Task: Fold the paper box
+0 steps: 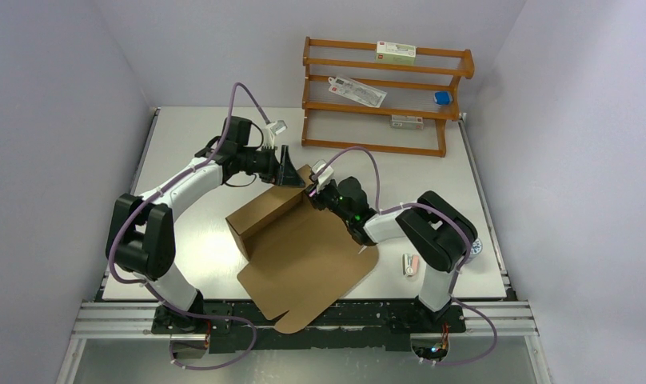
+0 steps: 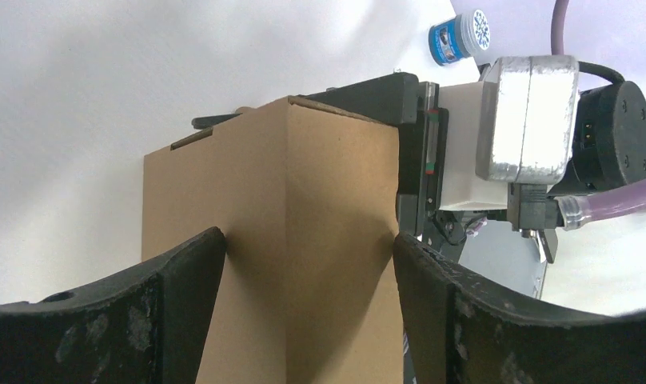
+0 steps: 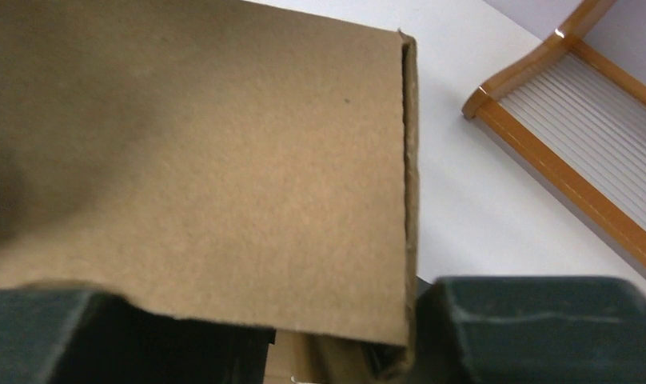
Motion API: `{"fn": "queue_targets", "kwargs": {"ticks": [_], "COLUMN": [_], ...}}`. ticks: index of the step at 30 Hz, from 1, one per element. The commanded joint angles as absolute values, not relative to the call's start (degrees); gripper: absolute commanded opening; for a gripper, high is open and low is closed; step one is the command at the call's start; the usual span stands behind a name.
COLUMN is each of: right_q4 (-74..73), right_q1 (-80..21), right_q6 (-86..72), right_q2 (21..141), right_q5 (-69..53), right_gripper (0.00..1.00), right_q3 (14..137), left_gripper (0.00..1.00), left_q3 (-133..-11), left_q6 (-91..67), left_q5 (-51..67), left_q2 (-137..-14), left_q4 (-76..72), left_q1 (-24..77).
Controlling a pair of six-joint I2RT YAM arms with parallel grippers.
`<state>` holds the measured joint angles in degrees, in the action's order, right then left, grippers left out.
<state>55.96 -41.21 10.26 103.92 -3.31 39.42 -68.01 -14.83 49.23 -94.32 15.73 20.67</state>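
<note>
On white table [image 1: 193, 142], grey walls [image 1: 60, 80], left jaws grasping paper box [image 1: 304, 256], right jaws unclear.

Plain brown cardboard of the paper box [image 3: 200, 152] fills the space above and between the two dark fingers [image 3: 544, 328] of the right gripper [image 3: 276, 320]. Its cut corrugated edge stands just inside the finger at frame right. Whether the fingers press it is unclear. Outside that finger lie the white table [image 3: 480, 192] and a corner of an orange wooden rack [image 3: 568, 186].
</note>
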Motion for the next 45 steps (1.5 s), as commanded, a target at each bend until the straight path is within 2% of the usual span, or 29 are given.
{"fn": "queue_targets", "kwargs": {"ticks": [1,10,17,24,31,36,45], "right_q4": [57.0,58.3,53.8,51.5,49.7,48.6,46.0], "right_q1": [-41.0,-40.9,-41.0,-40.9,-40.9,-40.9,-40.9], "right_q6": [10.4,8.4,6.0,3.4,2.6,1.3,1.1], "right_q2": [104.8,105.1,106.2,107.2,108.7,110.1,105.0], "right_q5": [5.2,10.5,12.0,20.7,27.0,28.0,20.2], "right_gripper": [0.31,0.18,0.11,0.08,0.08,0.11,0.34], "right_q3": [39.6,38.9,41.7,43.4,45.6,47.0,44.1], "left_gripper": [0.8,0.8,0.79,0.72,0.7,0.7,0.72], "left_q3": [-67.5,-67.1,-67.0,-66.7,-66.0,-66.2,-68.0], "left_q6": [-16.0,-16.3,-16.3,-16.8,-18.0,-17.6,-14.7], "left_q5": [52.8,52.6,52.6,53.4,55.8,55.7,47.6], "left_q2": [-94.7,-95.0,-94.9,-94.6,-94.7,-94.7,-94.2], "left_q4": [16.9,16.6,16.7,16.2,14.3,14.8,19.3], "left_q1": [21.0,20.9,20.9,21.0,21.5,22.4,22.4]}}
